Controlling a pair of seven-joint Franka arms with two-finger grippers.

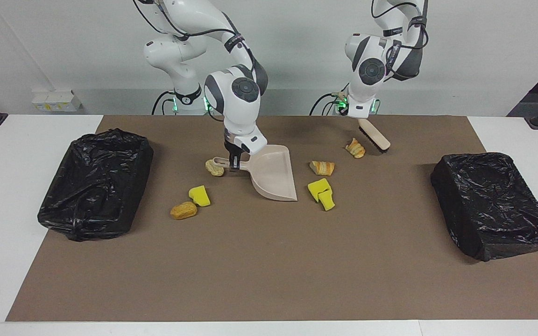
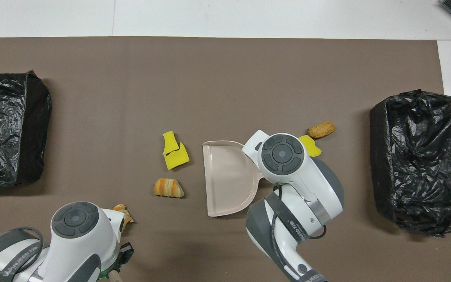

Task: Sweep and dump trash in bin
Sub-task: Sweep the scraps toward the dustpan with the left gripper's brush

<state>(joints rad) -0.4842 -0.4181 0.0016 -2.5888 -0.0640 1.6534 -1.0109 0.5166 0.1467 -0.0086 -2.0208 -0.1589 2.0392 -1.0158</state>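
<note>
- gripping the beige dustpan (image 1: 274,176) by its handle, the right gripper (image 1: 234,161) is clamped on it at mid-mat.
- the left gripper (image 1: 361,114) holds a brush (image 1: 374,134) by the mat's robot-side edge.
- trash (image 1: 321,190) lies scattered around the dustpan; one lump (image 1: 214,167) is just beside the handle.
- black-lined bins (image 1: 95,182) sit at both ends.
- arm writing is unreadable.

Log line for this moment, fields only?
right gripper: shut on beige plastic dustpan handle | left gripper: holds wooden brush | trash scraps: on mat, unswept
</note>
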